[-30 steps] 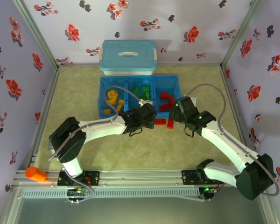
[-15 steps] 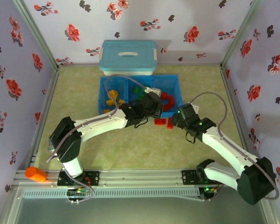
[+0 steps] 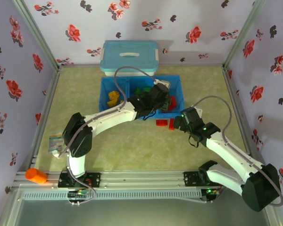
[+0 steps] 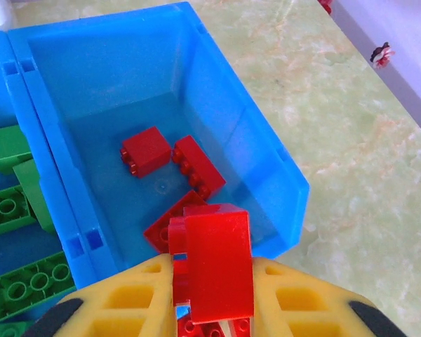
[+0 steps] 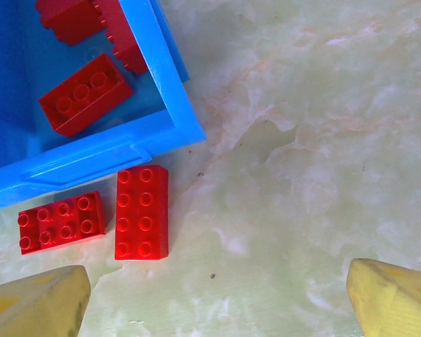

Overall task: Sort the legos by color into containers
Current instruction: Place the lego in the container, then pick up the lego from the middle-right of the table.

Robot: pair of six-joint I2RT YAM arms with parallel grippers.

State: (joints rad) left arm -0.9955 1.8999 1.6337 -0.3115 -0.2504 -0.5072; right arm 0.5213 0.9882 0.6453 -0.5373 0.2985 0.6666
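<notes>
Orange cylinder (image 3: 36, 175): smooth and round-sided, lying on its side at the near left rail, well apart from the tray.
Table (image 3: 132, 146): matt, pale green top with a marbled pattern.
Storage box (image 3: 129, 57): light blue plastic with rounded corners and a white handle on the lid. It stands at the far edge, just behind the tray.
Tray (image 3: 104, 89): shallow, opaque blue plastic, rectangular, split by dividers into three equal compartments side by side.
Left compartment: yellow bricks (image 3: 114, 98), blocky, in a loose heap.
Middle compartment: green bricks (image 4: 29, 284), glossy with round hollow studs. Some lie flat and some are tilted against the divider.
Left gripper (image 4: 212, 281): clenched on the held red brick. Its yellow fingers (image 4: 126, 302) have an open lattice of ribs.
Held red brick (image 4: 214, 263): smooth, glossy and square-cornered, standing on edge between the fingers above the near end of the right compartment.
Right compartment: red bricks in the tray (image 4: 146, 151), studded blocks scattered on the floor, one of them tilted.
Loose red bricks (image 5: 142, 212): two flat blocks, each with eight studs in two rows. They lie on the table just outside the tray's near wall, set at right angles with a narrow gap between them.
Right gripper (image 5: 217, 309): released, with blunt yellow fingertips (image 5: 35, 309) wide apart and nothing between them. It hovers over the table near the loose red bricks.
</notes>
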